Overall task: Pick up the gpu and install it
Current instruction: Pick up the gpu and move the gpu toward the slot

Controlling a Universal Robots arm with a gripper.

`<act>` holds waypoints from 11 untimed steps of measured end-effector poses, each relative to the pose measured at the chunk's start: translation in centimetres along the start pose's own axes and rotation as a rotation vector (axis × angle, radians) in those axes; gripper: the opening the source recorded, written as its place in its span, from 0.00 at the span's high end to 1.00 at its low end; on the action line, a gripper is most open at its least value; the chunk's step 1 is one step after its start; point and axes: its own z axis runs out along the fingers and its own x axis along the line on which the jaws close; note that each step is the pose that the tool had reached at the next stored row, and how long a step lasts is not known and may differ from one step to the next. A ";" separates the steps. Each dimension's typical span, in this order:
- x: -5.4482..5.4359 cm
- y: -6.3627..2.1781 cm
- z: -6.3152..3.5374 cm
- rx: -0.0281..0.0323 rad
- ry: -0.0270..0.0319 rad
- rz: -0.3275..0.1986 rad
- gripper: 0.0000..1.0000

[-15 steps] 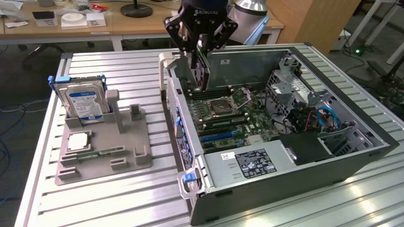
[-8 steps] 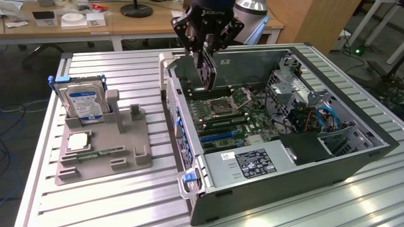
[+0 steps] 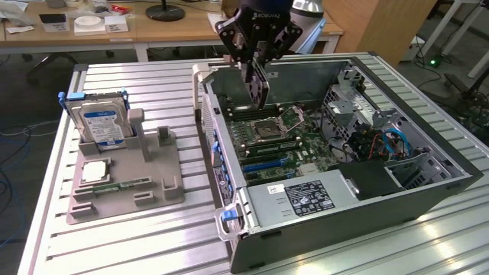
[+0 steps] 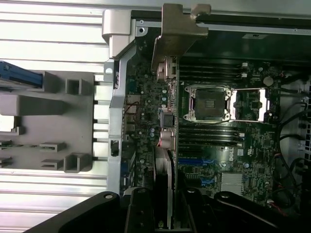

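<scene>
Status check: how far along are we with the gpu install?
Done: the pickup. The hand is shut on the gpu, which hangs upright, clear of the grey parts holder. In hand: the card hangs over the motherboard inside the open computer case. Left: seating it. Its lower edge looks to be above the board, in no slot.

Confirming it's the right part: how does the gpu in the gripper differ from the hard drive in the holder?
The gpu is a thin dark card held by the gripper above the motherboard; the hard drive is thicker, silver with a blue label, slotted in the grey holder. Both stand on edge.
</scene>
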 end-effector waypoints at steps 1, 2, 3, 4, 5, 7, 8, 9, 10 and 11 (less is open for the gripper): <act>-0.1 0.00 0.00 0.0001 0.0000 0.000 0.73; -0.2 0.00 0.01 0.0001 0.0000 0.000 0.73; -0.3 -0.01 0.02 0.0000 0.0000 0.000 0.73; -0.4 -0.01 0.03 0.0001 0.0000 0.000 0.73; -0.5 -0.01 0.04 0.0001 0.0000 0.000 0.73; -0.7 -0.02 0.06 0.0000 0.0000 0.000 0.73; -0.8 -0.02 0.06 0.0000 0.0000 0.000 0.73; -0.8 -0.02 0.07 0.0001 0.0000 0.000 0.73; -0.9 -0.02 0.08 0.0000 0.0000 0.000 0.73; -1.0 -0.02 0.08 0.0001 0.0001 0.000 0.73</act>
